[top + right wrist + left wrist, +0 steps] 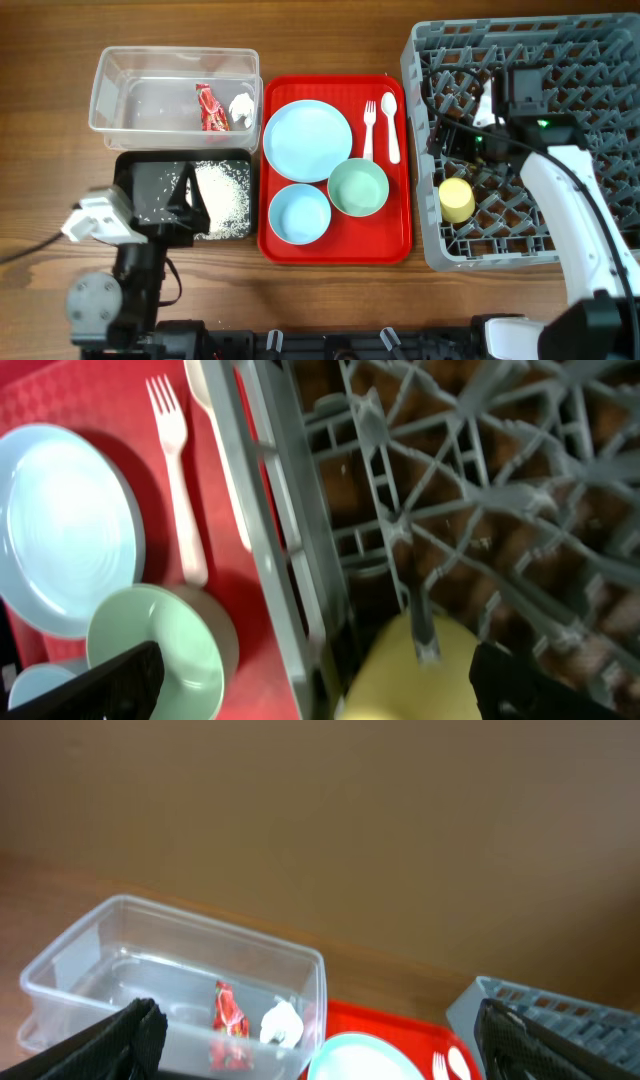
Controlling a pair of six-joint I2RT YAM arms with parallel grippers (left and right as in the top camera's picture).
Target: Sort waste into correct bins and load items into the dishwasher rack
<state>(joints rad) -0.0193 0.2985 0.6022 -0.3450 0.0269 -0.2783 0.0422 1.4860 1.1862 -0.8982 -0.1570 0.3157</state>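
Observation:
The clear tub holds the red wrapper and the white tissue; the left wrist view shows the tub, the wrapper and the tissue. Rice grains lie in the black tray. The blue plate, blue bowl, green bowl, fork and spoon sit on the red tray. The yellow cup lies in the grey rack. My left gripper is open and empty over the black tray. My right gripper is open above the rack.
The right wrist view shows the rack's wall and pegs beside the red tray, with the plate, the green bowl and the fork. The right arm reaches across the rack. Bare wooden table lies along the front.

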